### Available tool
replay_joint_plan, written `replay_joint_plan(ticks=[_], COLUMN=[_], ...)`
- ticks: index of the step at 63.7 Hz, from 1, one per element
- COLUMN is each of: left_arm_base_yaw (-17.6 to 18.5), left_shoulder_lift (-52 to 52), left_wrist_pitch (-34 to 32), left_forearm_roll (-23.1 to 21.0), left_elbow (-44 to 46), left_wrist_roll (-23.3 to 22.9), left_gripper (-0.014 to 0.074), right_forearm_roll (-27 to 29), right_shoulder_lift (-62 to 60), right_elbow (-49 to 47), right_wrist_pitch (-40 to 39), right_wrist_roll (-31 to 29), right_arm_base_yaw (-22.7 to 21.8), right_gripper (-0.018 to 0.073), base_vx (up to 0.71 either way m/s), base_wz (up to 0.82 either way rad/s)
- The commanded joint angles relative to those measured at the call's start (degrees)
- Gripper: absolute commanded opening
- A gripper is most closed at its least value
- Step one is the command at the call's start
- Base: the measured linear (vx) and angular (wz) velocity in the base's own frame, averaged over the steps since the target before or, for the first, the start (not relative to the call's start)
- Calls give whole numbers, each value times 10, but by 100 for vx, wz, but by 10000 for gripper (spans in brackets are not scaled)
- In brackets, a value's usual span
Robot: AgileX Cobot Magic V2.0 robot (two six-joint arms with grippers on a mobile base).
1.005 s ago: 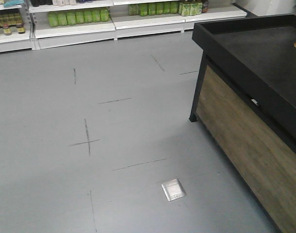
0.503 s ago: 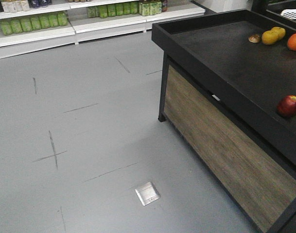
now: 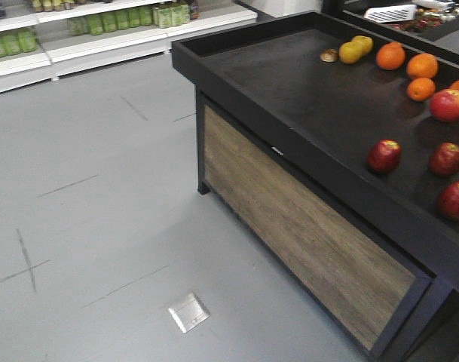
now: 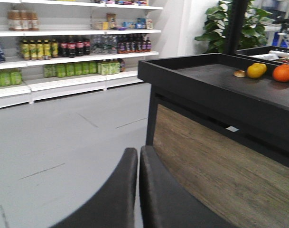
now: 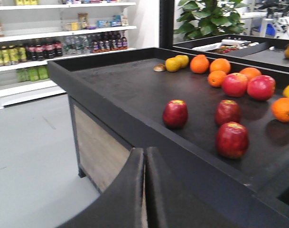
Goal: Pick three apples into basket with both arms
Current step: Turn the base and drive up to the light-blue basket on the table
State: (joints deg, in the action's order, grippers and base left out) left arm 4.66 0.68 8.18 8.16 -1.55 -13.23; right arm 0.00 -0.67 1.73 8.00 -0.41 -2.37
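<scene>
"Both pincers are pressed together on nothing. The left gripper point(image 4: 138, 153) is out over the floor, and the right gripper point(image 5: 144, 152) is just short of the table's raised rim point(image 5: 111, 111)."

"And the apples point(image 5: 175, 114)?"

"Three dark ones, loose on the black top near the front edge. A pale slotted thing point(image 3: 390, 13) on the far counter may be the basket — I can't be sure."

"So what worries you?"

"That rim. Reach in low and an arm clips it. And they're round — one nudge from a closed finger and an apple rolls off toward the brighter apples point(image 5: 260, 88) and oranges point(image 5: 220, 65), where I'd guess a wrong pick is easy."
</scene>
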Motion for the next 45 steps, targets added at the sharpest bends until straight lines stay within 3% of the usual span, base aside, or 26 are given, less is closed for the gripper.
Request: replay_joint_plan(ticks=[1, 45], left_arm_base_yaw=[2, 4], left_shoulder_lift=[9, 9], left_wrist_pitch=[-45, -45], left_forearm_roll=[-4, -4], left_elbow=[-3, -3], left_wrist_roll=[-1, -1], left_gripper=[-6, -6], right_forearm_roll=[0, 0], right_shoulder_lift=[-8, -8], right_elbow=[7, 7], right_wrist_pitch=[-45, -45], right_wrist_roll=[0, -1], right_arm_base_yaw=[-3, -3], right_gripper=[-8, -8], base_vx=[8, 9], base_wz=[-30, -37])
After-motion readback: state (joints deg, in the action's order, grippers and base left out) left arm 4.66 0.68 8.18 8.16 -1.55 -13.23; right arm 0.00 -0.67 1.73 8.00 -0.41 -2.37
